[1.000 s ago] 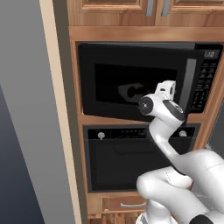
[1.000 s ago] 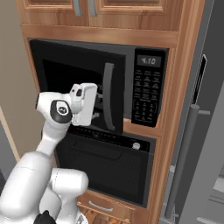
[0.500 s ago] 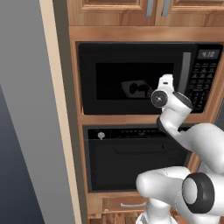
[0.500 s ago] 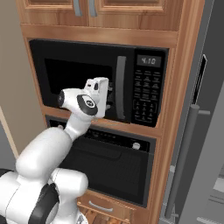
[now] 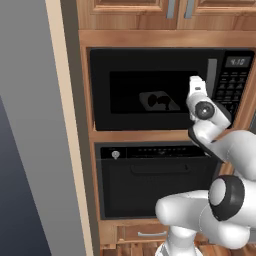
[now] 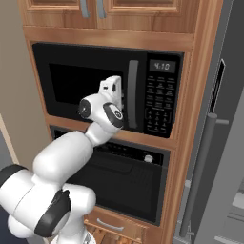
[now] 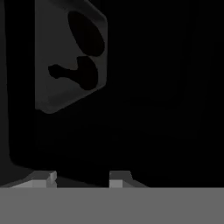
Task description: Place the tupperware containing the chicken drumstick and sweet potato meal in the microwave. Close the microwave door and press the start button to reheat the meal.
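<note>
Tool (image 7: pixel 81 177) w/ fingers spread, nothing pinched, faces closed microwave door (image 5: pixel 155 90) glass near vert. handle (image 6: pixel 132 94); tupperware (image 5: pixel 159 101) visible inside microwave (image 6: pixel 105 90).

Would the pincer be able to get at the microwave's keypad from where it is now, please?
Probably yes: the microwave door looks shut, the pincer hovers at its handle, and nothing stands between it and the keypad just beside.

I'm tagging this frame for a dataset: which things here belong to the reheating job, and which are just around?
Job:
tupperware, seen through the door glass
microwave
microwave door, looks shut
end effector, at the door

Just around:
oven
upper cabinets
fridge
</note>
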Robot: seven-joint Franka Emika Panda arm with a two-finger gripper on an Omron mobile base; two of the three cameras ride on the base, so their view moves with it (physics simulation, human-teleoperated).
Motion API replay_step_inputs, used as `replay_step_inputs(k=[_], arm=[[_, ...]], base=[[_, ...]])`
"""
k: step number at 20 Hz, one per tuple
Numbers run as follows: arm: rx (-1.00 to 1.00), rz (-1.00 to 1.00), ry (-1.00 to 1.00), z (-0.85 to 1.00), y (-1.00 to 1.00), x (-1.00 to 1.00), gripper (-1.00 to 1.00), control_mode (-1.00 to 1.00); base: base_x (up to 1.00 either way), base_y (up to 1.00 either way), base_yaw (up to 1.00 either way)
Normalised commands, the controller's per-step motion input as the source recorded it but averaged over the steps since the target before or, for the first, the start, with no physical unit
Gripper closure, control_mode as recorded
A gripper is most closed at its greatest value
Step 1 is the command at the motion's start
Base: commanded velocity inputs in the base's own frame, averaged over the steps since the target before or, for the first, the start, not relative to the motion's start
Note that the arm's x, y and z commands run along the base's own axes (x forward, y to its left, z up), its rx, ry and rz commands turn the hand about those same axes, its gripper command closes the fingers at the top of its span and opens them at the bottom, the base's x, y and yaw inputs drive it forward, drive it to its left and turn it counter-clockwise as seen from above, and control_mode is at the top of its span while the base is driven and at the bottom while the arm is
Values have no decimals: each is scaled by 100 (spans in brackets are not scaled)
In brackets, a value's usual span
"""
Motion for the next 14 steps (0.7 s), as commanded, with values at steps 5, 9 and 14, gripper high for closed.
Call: replay_step_inputs(k=[5, 9, 14], arm=[[0, 26, 8, 3, -1, 40, -100, -100], [0, 13, 32, 48, 5, -11, -100, -100], [-3, 6, 48, 90, 33, -24, -100, -100]], base=[[0, 0, 0], [0, 0, 0], [0, 0, 0]])
